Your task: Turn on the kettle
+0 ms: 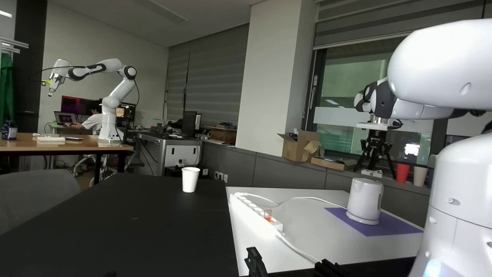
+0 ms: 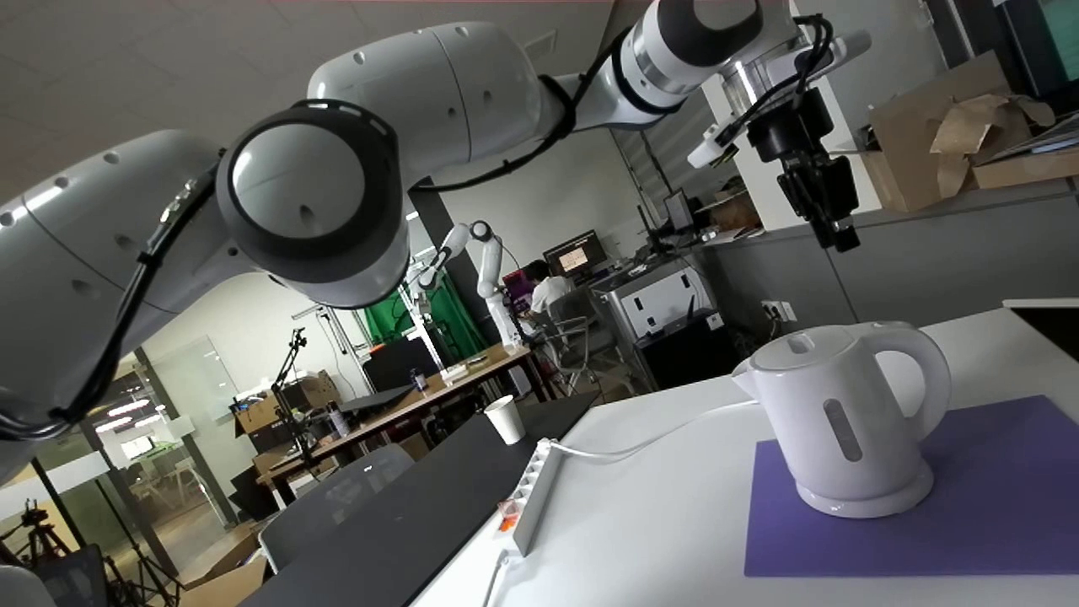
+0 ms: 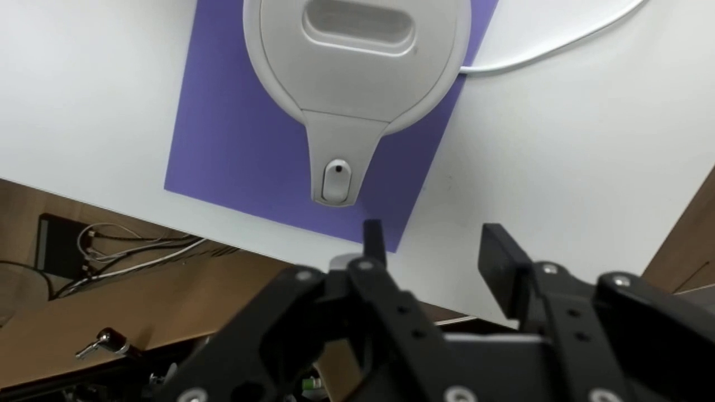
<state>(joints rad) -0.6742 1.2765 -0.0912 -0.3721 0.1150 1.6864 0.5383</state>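
Observation:
The white kettle stands upright on a purple mat in both exterior views. Its lid is closed, and its handle faces away from the cup. In the wrist view I look down on the kettle lid. A small light button with a dark dot sits at the end of the handle's top. My gripper is open, with nothing between its fingers. The handle end lies up and left of the left finger in that view. In an exterior view the gripper hangs well above the kettle, apart from it.
The purple mat lies on the white table. A white power strip with an orange switch lies along the table's side, and a white cord runs from the kettle. A white cup stands on the black table.

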